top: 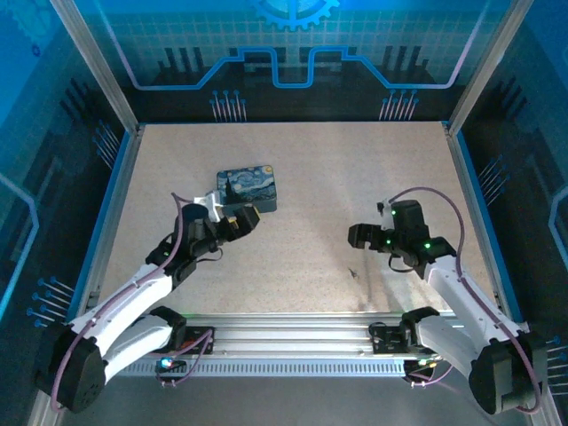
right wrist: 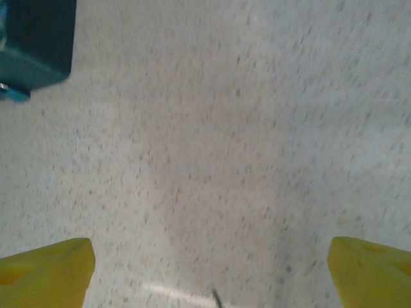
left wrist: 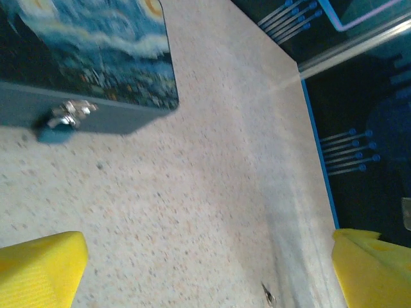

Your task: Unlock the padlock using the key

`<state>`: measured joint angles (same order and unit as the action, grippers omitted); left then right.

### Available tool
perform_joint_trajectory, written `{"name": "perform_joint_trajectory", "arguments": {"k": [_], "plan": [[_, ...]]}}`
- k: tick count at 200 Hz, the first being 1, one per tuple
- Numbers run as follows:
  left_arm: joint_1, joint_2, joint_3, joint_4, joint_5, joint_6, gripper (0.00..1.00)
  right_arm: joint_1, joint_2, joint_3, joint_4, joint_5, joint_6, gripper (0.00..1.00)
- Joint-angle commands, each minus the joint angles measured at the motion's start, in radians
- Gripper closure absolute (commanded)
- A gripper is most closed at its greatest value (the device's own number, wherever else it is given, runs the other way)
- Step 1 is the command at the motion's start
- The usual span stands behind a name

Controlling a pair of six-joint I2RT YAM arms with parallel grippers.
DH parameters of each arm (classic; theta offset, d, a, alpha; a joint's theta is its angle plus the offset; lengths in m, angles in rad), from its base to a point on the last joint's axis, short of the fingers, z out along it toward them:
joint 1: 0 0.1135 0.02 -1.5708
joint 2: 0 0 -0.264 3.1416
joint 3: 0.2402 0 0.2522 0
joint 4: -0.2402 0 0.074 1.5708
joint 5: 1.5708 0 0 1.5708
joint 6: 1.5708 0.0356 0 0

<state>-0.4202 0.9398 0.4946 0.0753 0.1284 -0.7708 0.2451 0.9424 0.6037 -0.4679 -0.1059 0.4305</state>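
Two sets of jaws hang over the speckled surface point(top: 311, 169), and both stand wide open with nothing in them. On the left jaws, the wrist camera shows the yellow fingers point(left wrist: 42, 269) far apart at the bottom corners, with only bare surface between them. The right jaws look the same, their yellow fingers point(right wrist: 45, 273) spread to either side.

The padlock point(left wrist: 67, 115) sits ahead of the left jaws, off toward the finger at the left of that view. It is a small silvery lump with a bluish body, resting against the near side wall of the blue painted tin point(left wrist: 96, 45). From the right jaws it is well off, up at the far left, where only a bluish bit point(right wrist: 9, 93) shows under the tin's corner point(right wrist: 35, 45) at the frame edge.

The key point(right wrist: 216, 297) is a thin dark sliver lying flat on the surface. It is just short of the right jaws, roughly midway between their fingers, and touches neither. From the left jaws it lies far off to the side point(left wrist: 268, 294), nearer the finger at the right of that view.

From above, the left jaws hover just beside the tin point(top: 247, 189) at its near edge. The right jaws are well apart from it across the surface, with the key a faint dark fleck point(top: 355, 271) just on the near side of them.
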Motion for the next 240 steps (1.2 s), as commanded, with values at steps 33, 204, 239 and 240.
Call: {"name": "perform_joint_trajectory", "arguments": {"k": [33,204,239,240], "plan": [[-0.092,0.043,-0.028,0.035,-0.051,-0.066,0.01,0.054,-0.005,-0.128,-0.083,-0.016,0.075,0.22],[-0.118,0.112,0.011,0.047,-0.07,-0.053,0.01,0.178,0.15,-0.165,-0.019,0.016,0.195,0.59],[-0.118,0.114,0.013,0.047,-0.072,-0.053,0.01,0.195,0.185,-0.154,-0.007,0.02,0.197,0.63],[-0.118,0.114,0.014,0.047,-0.072,-0.053,0.01,0.195,0.187,-0.152,-0.007,0.02,0.198,0.64]]}}
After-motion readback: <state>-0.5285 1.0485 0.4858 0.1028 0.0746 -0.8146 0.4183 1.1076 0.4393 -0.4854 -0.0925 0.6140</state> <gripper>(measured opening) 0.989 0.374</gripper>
